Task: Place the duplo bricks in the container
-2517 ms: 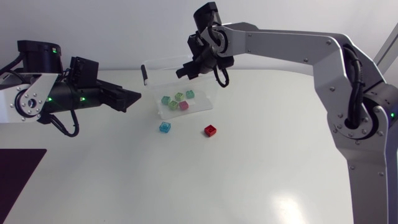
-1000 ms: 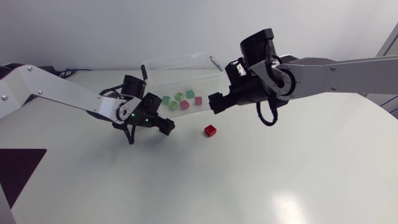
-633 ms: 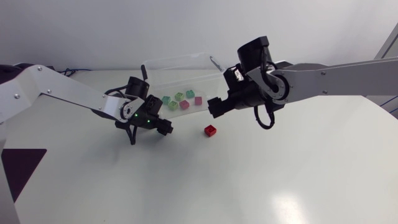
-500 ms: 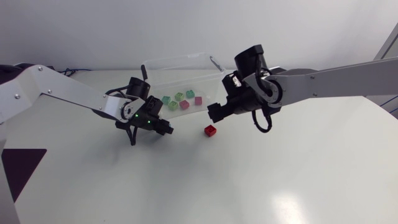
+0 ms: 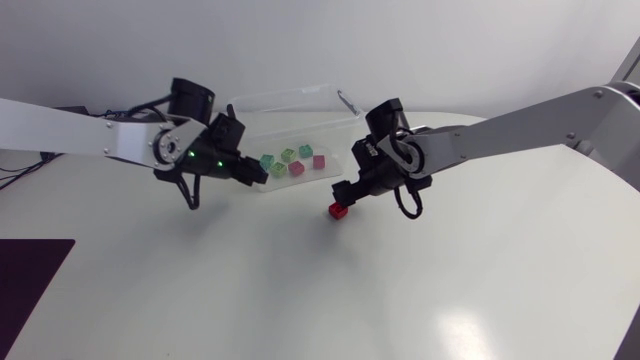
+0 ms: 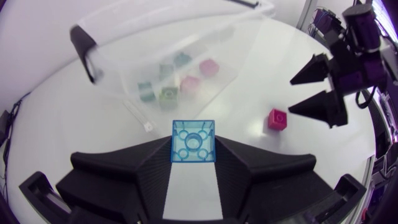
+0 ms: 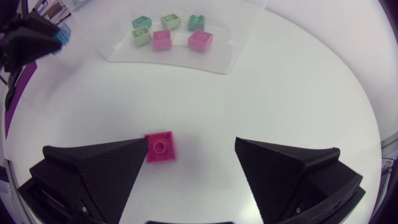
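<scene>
Two steps are running at once. My left gripper (image 5: 256, 177) is clamped on the translucent blue duplo brick (image 6: 193, 141), which sits hollow side up between its fingertips, held above the desk (image 5: 300, 290) and just short of the clear plastic container (image 5: 295, 112). The container lies ahead of that gripper, with a handful of green and pink bricks (image 5: 296, 168) on its floor. I judge this brick to be in the carry stage: the next move is to bring it over the near wall, above the floor of the container, and only then let go, so that it does not catch the rim and bounce back out. My right gripper (image 7: 191, 149) is spread wide and low over the red duplo brick (image 5: 338, 210), the last one loose on the desk, near the container. In the right wrist view that brick lies between the fingers but far off centre, right against one fingertip. Before closing, I should shift sideways to centre it, or the fingers may just push it along.
</scene>
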